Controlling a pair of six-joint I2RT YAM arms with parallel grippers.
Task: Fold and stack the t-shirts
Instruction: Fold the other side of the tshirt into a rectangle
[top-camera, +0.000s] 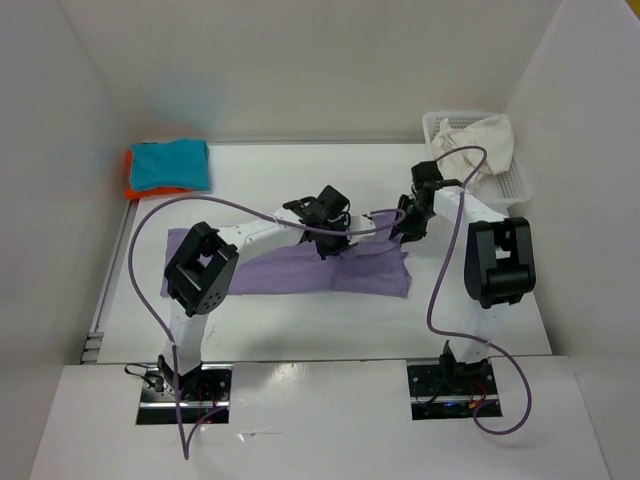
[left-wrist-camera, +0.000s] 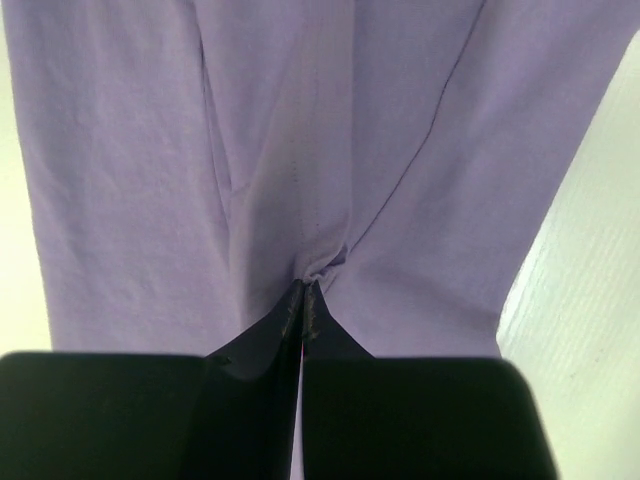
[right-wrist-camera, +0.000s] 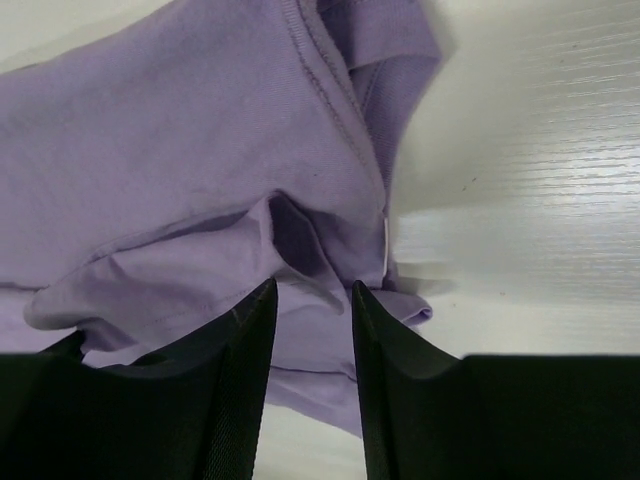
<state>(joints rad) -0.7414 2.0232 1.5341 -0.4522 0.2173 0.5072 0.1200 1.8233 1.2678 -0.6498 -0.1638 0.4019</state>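
The lavender t-shirt (top-camera: 300, 272) lies partly spread across the middle of the table. My left gripper (top-camera: 335, 240) is at its upper edge, shut on a bunched pinch of the lavender cloth (left-wrist-camera: 420, 150); its fingertips meet at the left gripper (left-wrist-camera: 307, 287). My right gripper (top-camera: 405, 228) sits over the shirt's right end near the collar. The right gripper (right-wrist-camera: 312, 292) has its jaws apart, and a rumpled fold of the lavender t-shirt (right-wrist-camera: 180, 150) lies under the gap. A folded teal t-shirt (top-camera: 172, 163) rests on an orange t-shirt (top-camera: 135, 188) at the back left.
A white mesh basket (top-camera: 515, 185) stands at the back right with an off-white t-shirt (top-camera: 482, 138) heaped in it. White walls enclose the table on three sides. Purple cables (top-camera: 140, 250) loop over both arms and the shirt.
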